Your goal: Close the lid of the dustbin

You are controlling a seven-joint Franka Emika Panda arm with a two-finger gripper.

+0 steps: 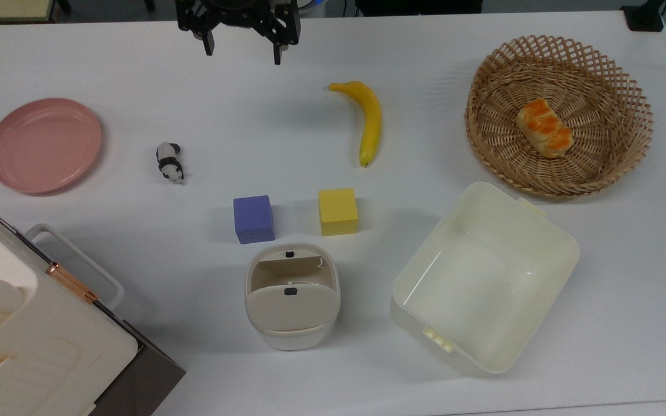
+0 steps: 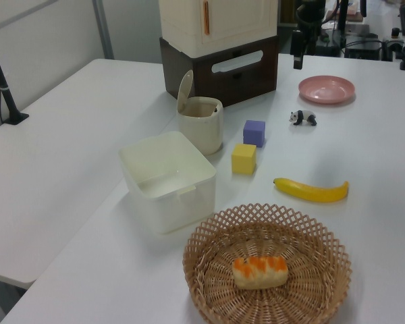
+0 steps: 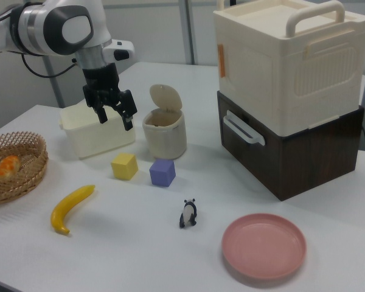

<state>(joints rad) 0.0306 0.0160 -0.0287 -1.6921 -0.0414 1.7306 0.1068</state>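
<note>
**A:** A robot's claw [image 1: 242, 51] hangs above the far edge of a white tabletop [image 1: 425, 58], its two fingers spread apart and holding nothing. Where is the dustbin?

**B:** The dustbin [image 1: 292, 300] stands near the top view's bottom centre, just below a purple cube [image 1: 254, 219] and a yellow cube [image 1: 338, 211], well apart from the claw. Its lid [image 3: 165, 97] is tipped up on its hinge, leaving the mouth open.

**A:** What could go wrong from here?

**B:** In my judgement, the bin looks light. A push landing low on the raised flap, or angled sideways, could slide or topple the bin rather than swing the lid down. A descent on the wrong side of the hinge would press the flap further open. The two cubes sit close by and could be knocked on the approach.

**A:** And the count?

**B:** One dustbin, two foam cubes, one banana [image 1: 366, 120], one panda figure [image 1: 169, 162], one pink plate [image 1: 44, 144], one wicker basket [image 1: 495, 75] holding one bread roll [image 1: 544, 128], one open cream tub [image 1: 486, 277], and one large white case [image 1: 32, 335] on a dark base.
</note>
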